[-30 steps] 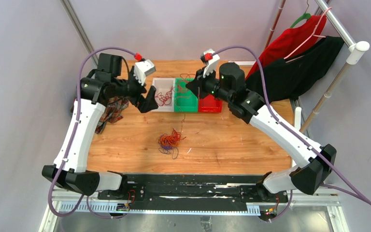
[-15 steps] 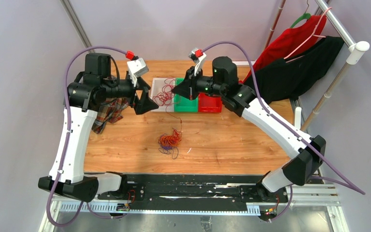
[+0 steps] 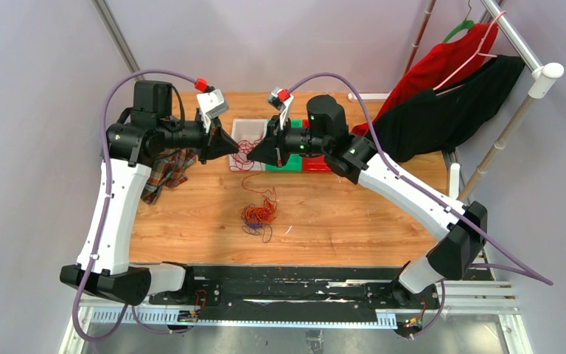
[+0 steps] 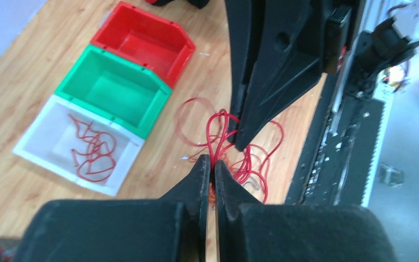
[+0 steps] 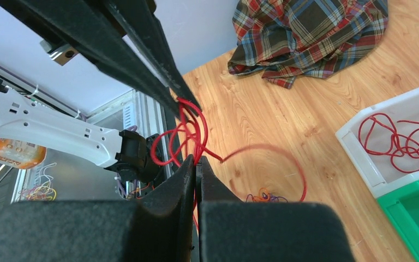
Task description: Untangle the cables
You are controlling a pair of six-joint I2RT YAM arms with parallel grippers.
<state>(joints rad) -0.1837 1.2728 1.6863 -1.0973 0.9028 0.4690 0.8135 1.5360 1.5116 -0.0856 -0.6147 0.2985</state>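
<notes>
You're clamping your left hand (image 4: 213, 166) on the red cable (image 4: 216, 136), mid-frame. Your right hand (image 5: 196, 164) is pinching it too, right beside.

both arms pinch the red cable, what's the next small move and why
Probably pull left arm and right arm apart: both jaws are pinched on the red cable, which seems to trail to the tangle, so spreading should open its loops.

No legible text, brand or number anywhere. Orange tag (image 5: 1, 157) under white arm link (image 5: 49, 136), right wrist view: print too blurred to read.
</notes>
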